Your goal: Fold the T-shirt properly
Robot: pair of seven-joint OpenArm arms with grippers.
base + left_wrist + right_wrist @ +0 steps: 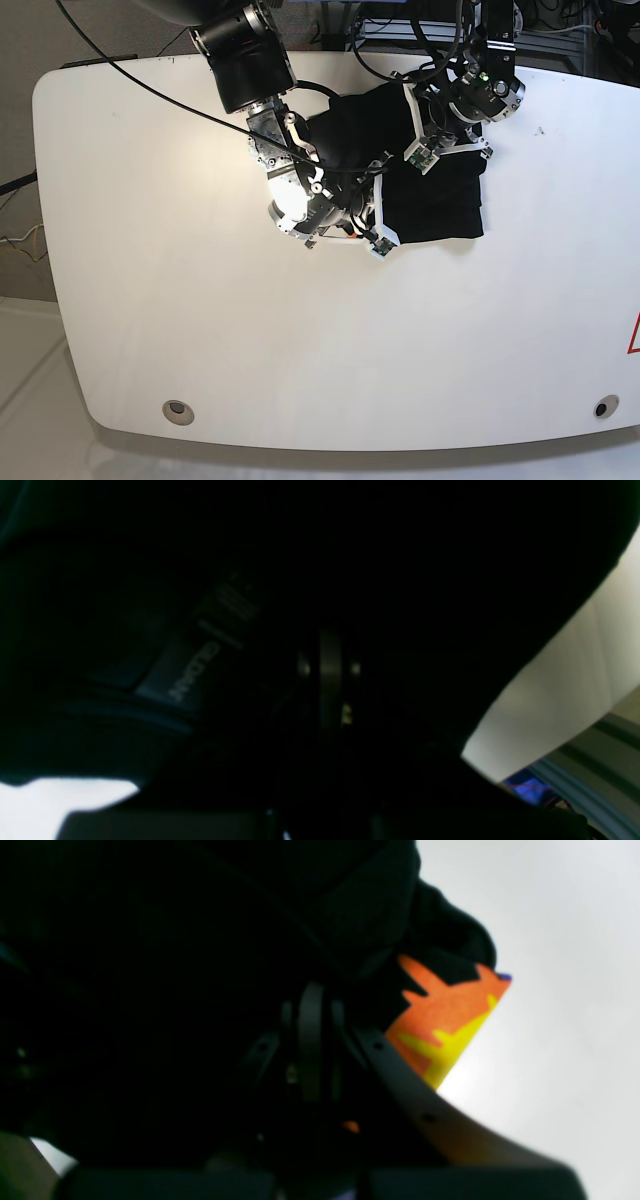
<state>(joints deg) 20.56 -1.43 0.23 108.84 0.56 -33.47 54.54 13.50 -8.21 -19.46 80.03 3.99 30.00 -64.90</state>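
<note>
The black T-shirt (pixel 435 195) lies bunched and partly folded at the back middle of the white table (pixel 200 300). My right gripper (pixel 385 205) is at the shirt's left edge. In the right wrist view its fingers (pixel 312 1040) stand together, sunk in black cloth (pixel 150 965), beside the orange-yellow jagged print (pixel 445 1015). My left gripper (pixel 418 130) is at the shirt's back edge. In the left wrist view black cloth (pixel 400 580) drapes over its closed fingers (pixel 330 675), and a grey neck label (pixel 192 672) shows to their left. Both look shut on cloth.
Black cables (pixel 120 65) run across the back left of the table. A red mark (pixel 634 335) sits at the right edge. Two round holes (pixel 178 408) are near the front edge. Frame rails and gear (pixel 560 30) stand behind the table.
</note>
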